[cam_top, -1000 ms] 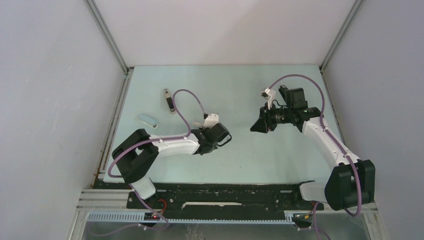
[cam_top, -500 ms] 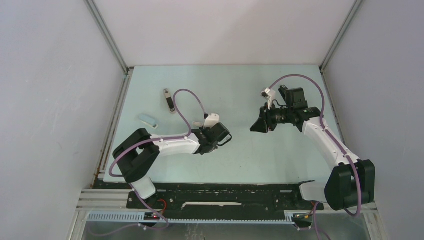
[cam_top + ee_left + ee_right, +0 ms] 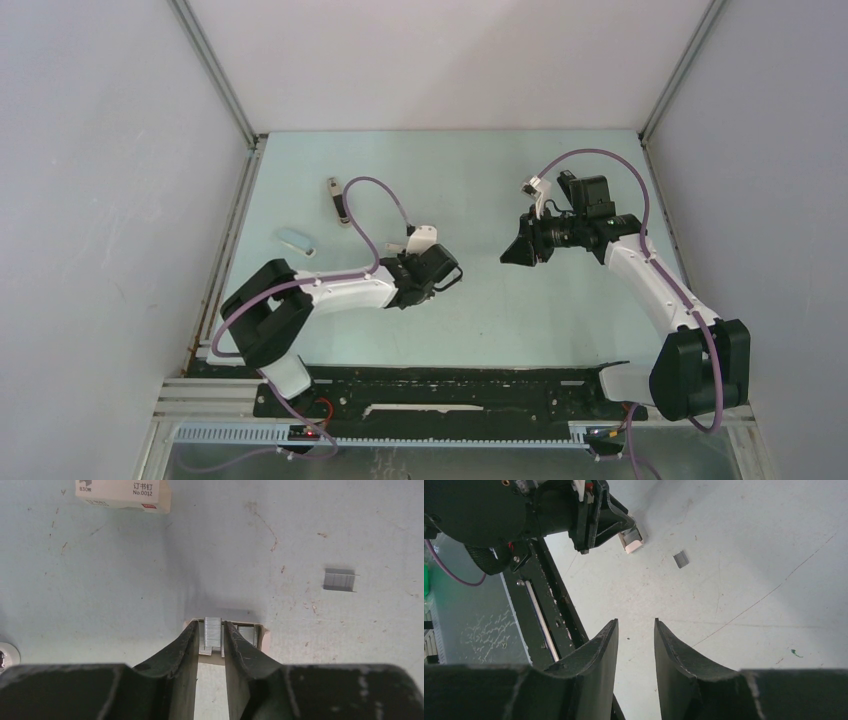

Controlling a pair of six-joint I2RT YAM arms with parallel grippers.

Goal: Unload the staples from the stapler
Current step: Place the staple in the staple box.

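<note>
Staples (image 3: 212, 635) are being bracketed by the left pincer (image 3: 210, 626), with one strip standing between its fingers; whether that strip is being pinched cannot be told. A second strip (image 3: 340, 579) is lying at 2 o'clock from it on the surface (image 3: 125, 580). The stapler (image 3: 340, 201) is lying toward 10 o'clock of the surface, well apart from both pincers. The right pincer (image 3: 636, 626) is being held spread.

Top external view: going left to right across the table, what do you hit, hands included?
light-blue item → stapler → small staple box → left hand → right hand
</note>
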